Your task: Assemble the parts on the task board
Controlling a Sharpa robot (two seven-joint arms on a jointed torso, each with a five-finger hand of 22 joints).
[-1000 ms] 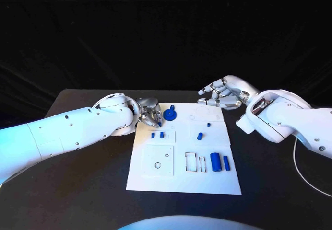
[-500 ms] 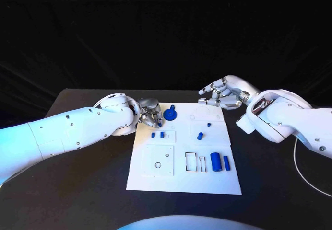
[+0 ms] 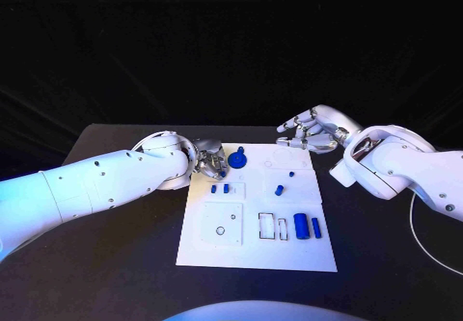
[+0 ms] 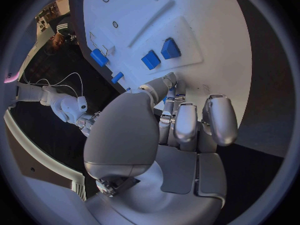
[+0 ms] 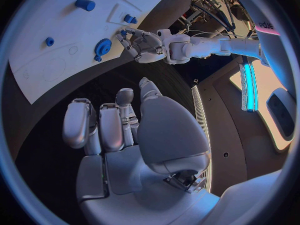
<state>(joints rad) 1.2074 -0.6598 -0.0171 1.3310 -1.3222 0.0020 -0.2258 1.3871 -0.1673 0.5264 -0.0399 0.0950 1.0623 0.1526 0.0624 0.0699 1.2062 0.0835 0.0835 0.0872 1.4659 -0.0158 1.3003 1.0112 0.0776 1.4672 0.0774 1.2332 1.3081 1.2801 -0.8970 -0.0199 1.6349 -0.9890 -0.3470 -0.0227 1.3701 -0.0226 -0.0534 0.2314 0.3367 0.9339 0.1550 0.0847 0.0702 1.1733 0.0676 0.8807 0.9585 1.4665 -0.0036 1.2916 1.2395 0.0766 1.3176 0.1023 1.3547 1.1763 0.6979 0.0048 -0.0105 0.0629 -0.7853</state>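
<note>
Parts first: small blue plastic pieces on the flat white rectangular task board (image 3: 290,251), which lies mid-table on the matte black table (image 3: 116,267). Blue toothed gear part (image 3: 238,159) with a short stem sits at the board's far left corner, just beside the left hand (image 3: 209,164); fingertips (image 4: 167,81) reach down at the board's edge close to it, touching or not cannot tell. Two small blue square blocks (image 3: 220,189) stand side by side in a raised pad nearer the robot, a little apart from those fingers. Small blue peg (image 3: 279,190) and a tiny blue stud (image 3: 290,174) sit mid-board. Blue cylinder (image 3: 302,226) and thinner blue bar (image 3: 316,227) lie side by side at the board's right side, beside two outlined rectangular slots.

Left hand fingers curled close together, whether anything is pinched cannot tell. Right hand (image 3: 307,133) hovers at the board's far right corner, silver fingers loosely bent and apart, holding nothing, well apart from all parts.
</note>
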